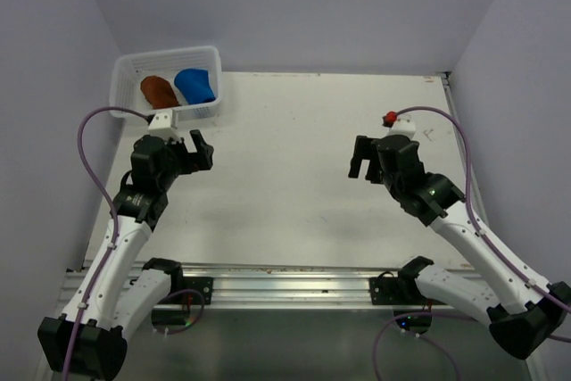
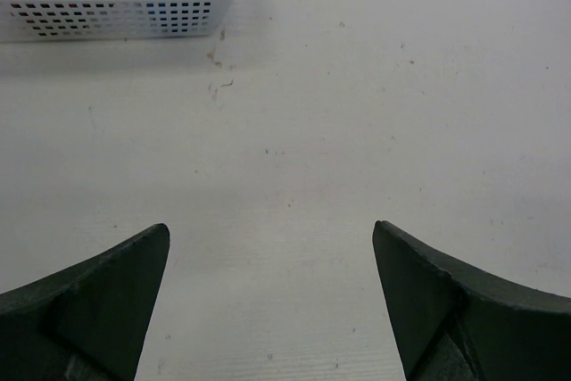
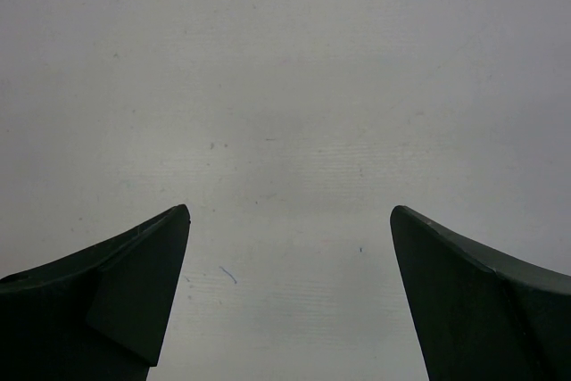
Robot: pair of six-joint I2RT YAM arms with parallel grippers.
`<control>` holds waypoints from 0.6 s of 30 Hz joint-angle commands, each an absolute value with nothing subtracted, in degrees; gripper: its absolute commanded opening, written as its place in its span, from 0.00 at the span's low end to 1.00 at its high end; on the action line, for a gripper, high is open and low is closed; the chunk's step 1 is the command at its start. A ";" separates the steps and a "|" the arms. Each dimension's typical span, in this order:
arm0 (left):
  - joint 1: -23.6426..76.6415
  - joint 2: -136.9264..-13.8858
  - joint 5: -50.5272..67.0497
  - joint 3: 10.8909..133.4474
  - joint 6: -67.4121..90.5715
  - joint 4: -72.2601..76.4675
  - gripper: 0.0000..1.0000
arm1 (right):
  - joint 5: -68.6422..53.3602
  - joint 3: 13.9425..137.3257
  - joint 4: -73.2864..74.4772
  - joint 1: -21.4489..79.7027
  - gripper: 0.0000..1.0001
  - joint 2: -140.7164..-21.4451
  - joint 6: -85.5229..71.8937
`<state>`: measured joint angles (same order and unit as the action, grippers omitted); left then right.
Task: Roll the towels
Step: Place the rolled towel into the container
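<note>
Brown towel (image 1: 158, 90) and blue towel (image 1: 194, 85) are lying in the far-left basket (image 1: 166, 57). Left end effector (image 2: 270, 226) and right end effector (image 3: 290, 208) are hovering, fingers apart, gripping nothing.

White links (image 1: 125, 247), black joints (image 1: 147, 171); black left hand (image 1: 198, 151), right hand (image 1: 361, 160); purple cables (image 1: 82, 136)

Top view: fixed high above the near edge, looking down over the whole table (image 1: 285, 185). Wrist views: low and close, facing forward across its surface (the left one shares the basket (image 1: 169, 53) with the top view).
</note>
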<state>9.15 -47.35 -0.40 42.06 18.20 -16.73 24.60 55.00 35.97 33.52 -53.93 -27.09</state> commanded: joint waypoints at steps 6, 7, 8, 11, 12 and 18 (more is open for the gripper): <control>9.40 -47.72 -0.26 42.71 16.87 -13.27 1.00 | 28.12 54.84 33.40 33.49 0.99 -54.31 -27.25; 9.40 -47.72 -0.26 42.63 16.96 -13.18 1.00 | 28.39 54.76 33.40 33.40 0.99 -54.49 -27.42; 9.40 -47.81 -0.26 42.63 17.05 -13.18 1.00 | 28.39 54.76 33.49 33.49 0.99 -54.93 -27.60; 9.40 -47.99 -0.35 42.63 17.05 -13.10 1.00 | 27.78 54.32 33.31 33.49 0.99 -55.28 -28.04; 9.40 -48.08 -0.26 42.54 17.05 -13.10 1.00 | 27.77 54.14 33.14 33.49 0.99 -55.20 -28.04; 9.40 -48.25 -0.35 42.54 17.14 -13.18 1.00 | 28.73 53.79 33.22 33.49 0.99 -55.72 -27.95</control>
